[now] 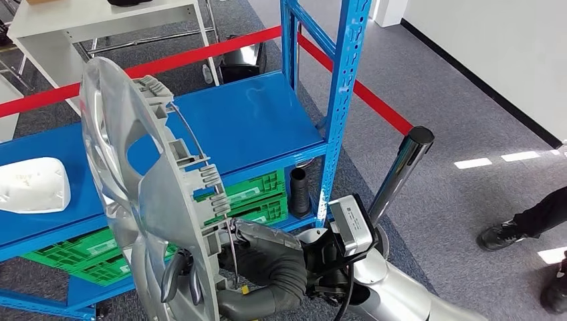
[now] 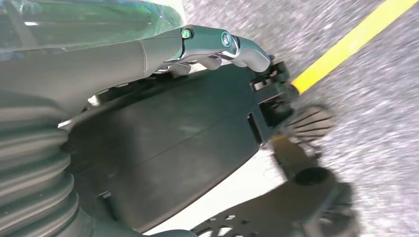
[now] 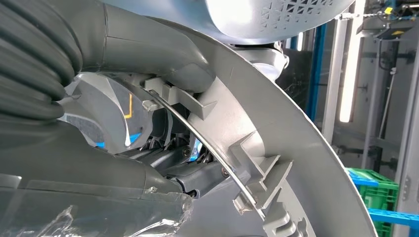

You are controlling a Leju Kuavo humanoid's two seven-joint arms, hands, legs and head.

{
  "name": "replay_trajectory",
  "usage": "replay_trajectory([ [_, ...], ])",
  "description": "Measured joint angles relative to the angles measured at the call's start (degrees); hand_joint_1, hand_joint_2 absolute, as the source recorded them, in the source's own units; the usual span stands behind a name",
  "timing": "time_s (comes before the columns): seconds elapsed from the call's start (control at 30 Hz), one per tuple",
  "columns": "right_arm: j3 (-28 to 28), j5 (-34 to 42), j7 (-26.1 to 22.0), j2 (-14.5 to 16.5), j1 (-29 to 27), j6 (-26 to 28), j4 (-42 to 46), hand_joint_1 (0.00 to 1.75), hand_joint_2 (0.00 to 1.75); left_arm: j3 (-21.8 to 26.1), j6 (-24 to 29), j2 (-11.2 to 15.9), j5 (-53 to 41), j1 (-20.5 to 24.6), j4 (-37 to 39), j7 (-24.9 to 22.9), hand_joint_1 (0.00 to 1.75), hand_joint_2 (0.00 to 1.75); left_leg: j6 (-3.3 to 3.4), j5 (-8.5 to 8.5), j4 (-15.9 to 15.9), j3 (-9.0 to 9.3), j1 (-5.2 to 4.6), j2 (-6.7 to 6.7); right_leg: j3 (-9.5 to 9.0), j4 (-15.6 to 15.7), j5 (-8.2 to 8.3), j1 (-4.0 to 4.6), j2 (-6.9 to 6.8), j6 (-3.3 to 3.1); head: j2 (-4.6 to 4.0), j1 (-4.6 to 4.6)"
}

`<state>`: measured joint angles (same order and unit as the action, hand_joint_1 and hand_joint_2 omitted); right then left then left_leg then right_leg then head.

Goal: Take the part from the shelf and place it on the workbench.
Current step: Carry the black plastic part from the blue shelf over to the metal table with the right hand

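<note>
The part is a large silver wheel cover (image 1: 127,174), held upright and edge-on in front of the blue shelf (image 1: 254,114). My right hand (image 1: 267,264) grips it at the lower rim, with fingers through a spoke opening and the thumb on the ribbed back. In the right wrist view the thumb (image 3: 148,44) presses on the wheel cover's (image 3: 276,113) inner rim beside its wire retaining ring. My left hand (image 2: 217,42) hangs over grey floor, its fingers stretched out and holding nothing.
A white mirror-shaped cover (image 1: 32,184) lies on the shelf's left side. Green crates (image 1: 254,194) and a black ribbed tube (image 1: 299,190) sit on the lower level. A chrome post (image 1: 401,174) carries red barrier tape. A white table (image 1: 100,17) stands behind. A person's shoe (image 1: 498,235) is at right.
</note>
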<state>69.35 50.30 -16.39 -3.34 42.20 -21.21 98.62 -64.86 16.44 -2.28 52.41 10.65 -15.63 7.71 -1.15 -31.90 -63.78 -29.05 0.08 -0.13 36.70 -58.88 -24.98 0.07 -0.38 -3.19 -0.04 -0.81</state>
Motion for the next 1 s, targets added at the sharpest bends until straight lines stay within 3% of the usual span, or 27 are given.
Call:
replay_trajectory([
  [0.07, 0.0, 0.0, 0.0, 0.0, 0.1, 0.1, 0.0, 1.75, 1.75, 0.0, -0.1, 0.0, 0.0, -0.3, 0.0, -0.1, 0.0, 1.75, 0.74, 0.41, 5.9, 3.09, -0.32, -0.04, 0.65, 0.0, 0.88, 0.05, -0.04, 0.49, 0.0, 0.02],
  [0.17, 0.0, -0.1, -0.1, 0.0, 0.2, 0.3, 0.0, 1.75, 1.75, 0.0, -0.1, -0.1, 0.0, -0.5, 0.0, -0.2, 0.0, 1.75, 1.4, 0.76, 8.0, 2.99, -0.52, 0.03, 1.34, 0.2, 2.18, -0.09, -0.19, 1.49, 0.0, 0.02],
  [0.2, 0.0, -0.2, -0.2, -0.1, 0.2, 0.3, 0.0, 1.75, 1.75, 0.0, -0.1, -0.1, 0.0, -0.5, 0.0, -0.2, 0.0, 1.75, 1.67, 1.37, 8.3, 2.66, -0.42, 0.1, 1.64, -0.1, 1.72, -0.12, -0.13, 1.84, 0.0, 0.05],
  [0.27, 0.0, -0.5, -0.4, -0.3, 0.3, 0.4, 0.0, 1.75, 1.75, 0.0, -0.1, -0.3, 0.0, -0.5, 0.0, -0.1, 0.0, 1.75, 2.26, 2.73, 8.8, 1.73, -0.13, 0.26, 2.86, -3.3, -2.04, -0.25, 0.02, 2.48, 0.0, 0.42],
  [0.33, 0.0, -0.7, -0.5, -0.4, 0.3, 0.4, 0.0, 1.75, 1.75, 0.0, -0.1, -0.3, 0.0, -0.4, 0.0, 0.0, 0.0, 1.75, 2.59, 3.86, 8.7, 0.29, -0.17, 0.31, 4.7, -10.4, -7.08, -0.44, 0.07, 2.95, 0.0, 0.83],
  [0.37, 0.0, -0.8, -0.5, -0.5, 0.2, 0.5, 0.0, 1.75, 1.75, 0.0, -0.1, -0.3, 0.0, -0.3, 0.0, 0.0, 0.0, 1.75, 2.58, 4.4, 8.6, -0.48, -0.18, 0.32, 5.23, -13.6, -8.17, -0.51, 0.07, 3.09, 0.0, 0.95],
  [0.4, 0.1, -0.9, -0.5, -0.6, 0.1, 0.5, 0.0, 1.75, 1.75, 0.0, -0.1, -0.3, 0.0, -0.2, 0.0, 0.0, 0.0, 1.75, 2.55, 4.9, 8.4, -1.31, -0.19, 0.32, 5.06, -15.3, -7.96, -0.55, 0.06, 3.2, 0.0, 1.03],
  [0.43, 0.1, -0.9, -0.5, -0.6, 0.1, 0.5, 0.0, 1.75, 1.75, 0.0, -0.1, -0.3, 0.0, -0.1, 0.0, 0.0, 0.0, 1.75, 2.46, 5.35, 8.1, -2.15, -0.19, 0.32, 3.92, -14.9, -6.7, -0.58, 0.06, 3.23, 0.0, 1.11],
  [0.5, 0.0, -0.9, -0.5, -0.7, 0.1, 0.6, 0.0, 1.75, 1.75, 0.0, -0.1, -0.3, 0.1, 0.2, 0.0, 0.1, 0.0, 1.75, 2.15, 5.98, 7.3, -3.7, -0.18, 0.3, -0.89, -8.8, -4.31, -0.62, 0.03, 3.01, 0.0, 1.23],
  [0.57, 0.0, -1.0, -0.5, -0.7, 0.3, 0.6, 0.0, 1.75, 1.75, 0.0, -0.1, -0.3, 0.2, 0.4, 0.0, 0.1, 0.0, 1.75, 1.64, 6.44, 6.5, -4.86, -0.36, 0.28, -5.47, -1.7, -4.62, -0.5, 0.06, 2.53, 0.0, 1.27],
  [0.6, 0.0, -1.0, -0.5, -0.6, 0.3, 0.7, 0.0, 1.75, 1.75, 0.0, 0.0, -0.3, 0.2, 0.4, 0.0, 0.2, 0.0, 1.75, 1.32, 6.72, 6.2, -5.23, -0.43, 0.29, -6.45, 0.2, -5.24, -0.41, 0.1, 2.22, 0.0, 1.26],
  [0.67, -0.1, -1.2, -0.6, -0.6, 0.3, 0.9, 0.0, 1.75, 1.75, 0.1, 0.0, -0.2, 0.2, 0.5, 0.0, 0.2, 0.0, 1.75, 0.66, 7.42, 6.1, -5.65, -0.48, 0.27, -6.27, 0.9, -5.06, -0.37, 0.12, 1.46, 0.0, 1.2],
  [0.73, -0.1, -1.3, -0.6, -0.6, 0.4, 1.0, 0.0, 1.75, 1.75, 0.0, 0.1, -0.2, 0.2, 0.5, 0.0, 0.2, 0.0, 1.75, 0.02, 6.17, 5.2, -6.23, -0.4, 0.18, -5.53, 1.0, -4.16, -0.61, -0.09, 0.61, 0.0, 1.03],
  [0.77, -0.1, -1.4, -0.6, -0.6, 0.4, 1.1, 0.0, 1.75, 1.75, 0.0, 0.1, -0.1, 0.2, 0.6, 0.0, 0.3, 0.0, 1.75, -0.31, 4.09, 3.4, -6.78, -0.32, 0.14, -5.03, 1.1, -3.63, -0.74, -0.2, 0.27, 0.0, 0.82],
  [0.83, 0.0, -1.5, -0.6, -0.5, 0.4, 1.1, 0.0, 1.75, 1.75, 0.0, 0.1, -0.1, 0.2, 0.7, 0.0, 0.3, 0.0, 1.75, -0.88, -1.47, -3.2, -8.08, -0.11, 0.13, -3.82, 1.0, -2.63, -0.69, -0.29, -0.08, 0.0, 0.31],
  [0.87, 0.0, -1.7, -0.6, -0.5, 0.4, 1.2, 0.0, 1.75, 1.75, 0.0, 0.1, -0.1, 0.2, 0.8, 0.0, 0.3, 0.0, 1.75, -1.04, -3.35, -6.7, -8.42, -0.05, 0.14, -3.11, 0.9, -2.14, -0.62, -0.32, -0.13, 0.0, 0.17],
  [0.9, 0.0, -1.8, -0.6, -0.5, 0.4, 1.2, 0.0, 1.75, 1.75, 0.0, 0.1, -0.1, 0.2, 0.8, 0.0, 0.3, 0.0, 1.75, -1.09, -3.94, -8.8, -8.16, -0.03, 0.14, -2.36, 0.8, -1.63, -0.54, -0.32, -0.14, 0.0, 0.1],
  [0.93, 0.1, -1.9, -0.6, -0.5, 0.4, 1.3, 0.0, 1.75, 1.75, 0.0, 0.1, 0.0, 0.2, 0.7, 0.0, 0.3, 0.0, 1.75, -1.05, -3.35, -9.2, -7.19, -0.03, 0.13, -1.56, 0.7, -1.13, -0.48, -0.3, -0.11, 0.0, 0.05],
  [1.0, 0.1, -1.9, -0.6, -0.5, 0.3, 1.4, 0.0, 1.75, 1.75, 0.0, 0.1, 0.0, 0.3, 0.4, 0.0, 0.1, 0.0, 1.75, -0.65, -0.29, -4.1, -2.86, -0.04, 0.12, -0.15, 0.4, -0.16, -0.38, -0.19, 0.07, 0.0, -0.03],
])
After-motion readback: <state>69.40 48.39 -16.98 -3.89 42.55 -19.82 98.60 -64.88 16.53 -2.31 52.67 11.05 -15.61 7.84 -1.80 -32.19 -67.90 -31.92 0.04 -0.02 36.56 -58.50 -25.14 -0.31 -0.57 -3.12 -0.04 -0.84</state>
